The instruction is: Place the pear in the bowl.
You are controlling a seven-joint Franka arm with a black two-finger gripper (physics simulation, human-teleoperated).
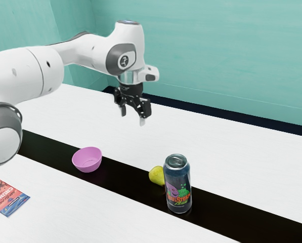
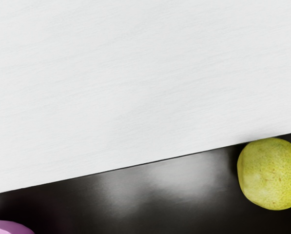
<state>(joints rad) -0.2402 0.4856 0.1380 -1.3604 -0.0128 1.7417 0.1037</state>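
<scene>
Pear, yellow-green and speckled [image 1: 156,175], lay on the glossy black strip [image 1: 125,179] that crossed the white table [image 1: 231,162], close to the strip's far edge as the exterior view showed it; the wrist view had it right beside the line where black met white. A tall dark metal can with colourful lettering [image 1: 177,183] stood upright on the strip, nearer its near edge, and hid part of the pear. Toward the exterior view's left, a round pink bowl [image 1: 87,160] sat upright on the same strip, with a length of black between it and the pear. The black two-finger gripper [image 1: 132,115] hung high over the white part beyond the strip's far edge, pointing down, its fingers spread wide and holding nothing. Below it there was room to come down toward the pear from the far side, the can standing on the near side. A flat red and blue printed packet [image 1: 8,196] lay on the white near part of the table, well apart from the can, off the strip's near edge.
</scene>
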